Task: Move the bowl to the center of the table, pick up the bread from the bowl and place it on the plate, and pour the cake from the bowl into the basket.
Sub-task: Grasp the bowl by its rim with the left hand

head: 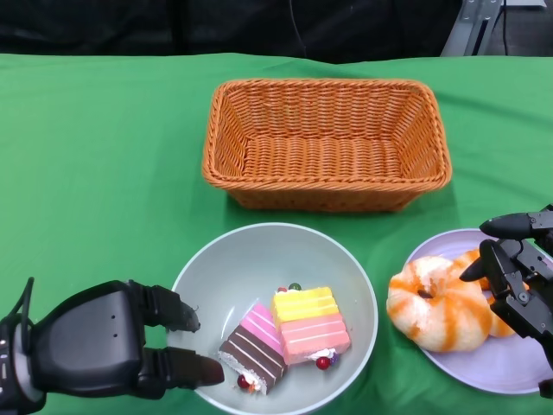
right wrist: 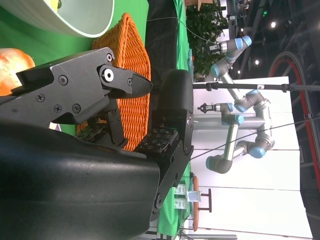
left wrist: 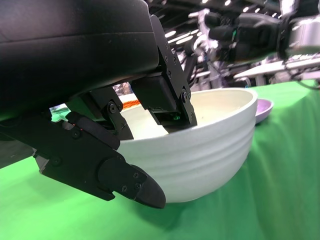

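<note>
The pale grey bowl (head: 251,259) stands near the table's front edge, in front of the basket. It holds a pink-and-brown striped cake slice (head: 253,348) and a yellow-and-pink cake (head: 309,326). My left hand (head: 112,341) straddles the bowl's left rim, with a finger inside and the thumb under the outer wall (left wrist: 200,155). The orange-glazed bread (head: 436,303) lies on the lilac plate (head: 501,367) to the right of the bowl. Just right of the bread my right hand (head: 518,277) hovers with its fingers (right wrist: 107,80) apart and nothing in them.
A woven orange basket (head: 327,143) with nothing in it stands behind the bowl at the table's middle. Green cloth covers the whole table. Its far edge runs along the top of the head view.
</note>
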`<state>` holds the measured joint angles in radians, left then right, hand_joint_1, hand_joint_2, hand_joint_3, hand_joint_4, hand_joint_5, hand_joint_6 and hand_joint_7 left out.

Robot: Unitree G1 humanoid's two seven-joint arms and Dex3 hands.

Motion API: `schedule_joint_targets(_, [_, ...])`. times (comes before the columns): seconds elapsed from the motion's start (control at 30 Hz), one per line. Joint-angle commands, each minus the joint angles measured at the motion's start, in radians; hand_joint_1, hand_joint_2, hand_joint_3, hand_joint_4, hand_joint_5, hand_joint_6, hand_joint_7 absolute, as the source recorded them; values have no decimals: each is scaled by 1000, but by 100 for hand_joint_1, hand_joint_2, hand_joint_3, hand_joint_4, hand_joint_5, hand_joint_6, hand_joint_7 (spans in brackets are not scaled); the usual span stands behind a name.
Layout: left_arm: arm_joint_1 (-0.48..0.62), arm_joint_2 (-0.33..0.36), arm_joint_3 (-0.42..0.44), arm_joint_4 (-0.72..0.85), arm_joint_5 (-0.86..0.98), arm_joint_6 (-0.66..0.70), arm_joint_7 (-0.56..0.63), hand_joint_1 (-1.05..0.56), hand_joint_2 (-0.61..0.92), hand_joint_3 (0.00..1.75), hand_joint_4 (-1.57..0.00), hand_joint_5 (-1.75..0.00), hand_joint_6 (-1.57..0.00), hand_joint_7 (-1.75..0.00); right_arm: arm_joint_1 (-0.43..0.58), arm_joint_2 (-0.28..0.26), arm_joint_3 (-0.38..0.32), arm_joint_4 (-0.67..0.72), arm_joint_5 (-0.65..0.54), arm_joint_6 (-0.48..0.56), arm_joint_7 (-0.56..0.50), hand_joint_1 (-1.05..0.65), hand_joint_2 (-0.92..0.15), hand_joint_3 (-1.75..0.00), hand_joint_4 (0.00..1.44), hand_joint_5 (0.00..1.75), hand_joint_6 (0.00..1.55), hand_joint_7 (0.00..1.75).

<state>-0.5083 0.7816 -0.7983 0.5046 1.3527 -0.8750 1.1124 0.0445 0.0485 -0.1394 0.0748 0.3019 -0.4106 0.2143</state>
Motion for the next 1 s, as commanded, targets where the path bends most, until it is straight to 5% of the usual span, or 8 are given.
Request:
schedule_joint_targets(0.03, [36, 7, 28, -36, -43, 33, -95, -45, 71, 0, -106, -3, -96, 0, 10, 3, -5, -10, -11, -9, -15, -9, -79, -58, 76, 150, 77, 102])
schedule_joint_targets(0.23, [55, -21, 45, -73, -94, 55, -238, -45, 72, 1, -103, 0, -93, 0, 13, 12, -4, -5, -37, -21, -26, -8, -78, -61, 75, 150, 76, 104])
schedule_joint_targets(1.0, [42, -153, 3, 24, -101, 153, -416, -46, 74, 1, -96, 0, -90, 0, 21, 15, -4, -22, -36, -17, -27, -8, -72, -71, 75, 151, 75, 107])
